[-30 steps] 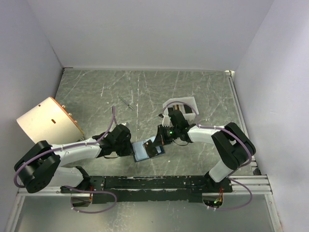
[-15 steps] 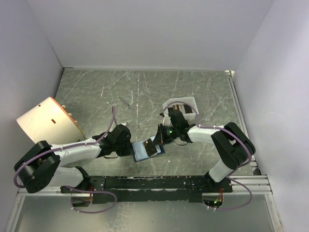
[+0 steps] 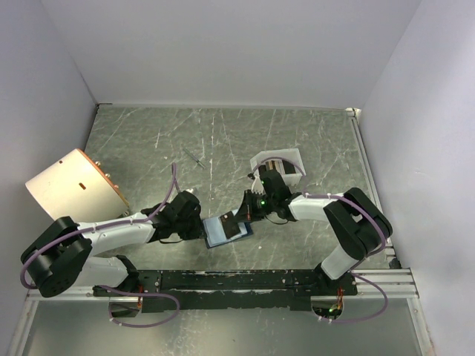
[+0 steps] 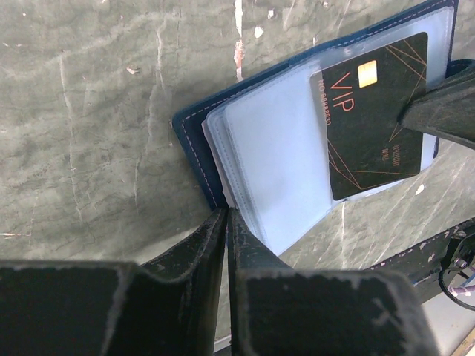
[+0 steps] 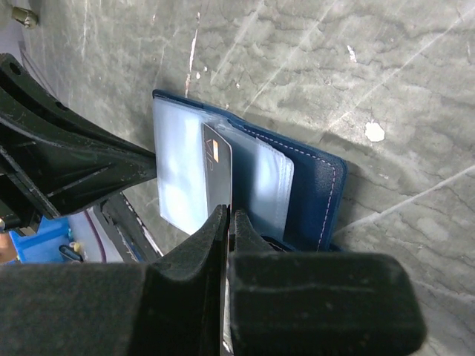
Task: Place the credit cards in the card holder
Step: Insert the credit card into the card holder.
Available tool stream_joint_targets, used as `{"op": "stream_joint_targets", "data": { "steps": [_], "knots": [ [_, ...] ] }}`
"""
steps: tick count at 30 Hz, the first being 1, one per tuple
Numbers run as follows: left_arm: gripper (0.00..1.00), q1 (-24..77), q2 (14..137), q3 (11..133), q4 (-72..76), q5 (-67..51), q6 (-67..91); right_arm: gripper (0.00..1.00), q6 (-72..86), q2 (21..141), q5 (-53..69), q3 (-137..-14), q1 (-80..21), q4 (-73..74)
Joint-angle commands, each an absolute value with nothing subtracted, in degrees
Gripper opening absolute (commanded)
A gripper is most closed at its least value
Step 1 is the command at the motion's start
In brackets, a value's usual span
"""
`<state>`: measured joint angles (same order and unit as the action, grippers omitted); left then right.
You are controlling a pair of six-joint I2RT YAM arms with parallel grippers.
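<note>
My left tool (image 4: 226,222) is clamped on 1 corner of the dark blue folding card holder (image 4: 191,137), which lies open on the scratched grey-green counter (image 4: 82,111). The tool's 2 fingers are nearly together, with only the holder's thin edge between them. The holder's pale blue-grey clear plastic pockets (image 4: 274,167) face up, fanned slightly at the pinched corner.

My right tool (image 5: 226,216) is closed on a thin black credit card (image 5: 217,172) with gold VIP lettering and a gold chip, gripping it by 1 edge. The card rests against the pockets on the side of the holder away from my left tool. I cannot tell whether its edge has slipped inside a pocket.

From above, the 2 tools meet over the open holder, between the arms, my left tool at its left side and my right tool at its upper right. A white box-like tray (image 3: 282,159) sits farther back on the right, well apart. A pale tan rounded object (image 3: 74,187) is at the counter's left side.
</note>
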<state>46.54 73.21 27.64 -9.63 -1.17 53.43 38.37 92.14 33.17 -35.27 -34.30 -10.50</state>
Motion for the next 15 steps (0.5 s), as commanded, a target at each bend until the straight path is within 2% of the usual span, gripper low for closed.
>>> {"op": "stream_joint_targets", "data": {
  "steps": [1, 15],
  "knots": [
    [0.19, 46.31, 73.55, 25.88, -12.12, 0.37, 53.00, 0.00, 39.44, 93.34, 31.64, -33.29, -34.76, -12.11],
    [0.19, 46.29, 73.24, 25.93, -12.09, 0.22, 53.11, 0.00, 43.82, 93.31, 29.97, -30.72, -36.27, -16.26]
  ]
}}
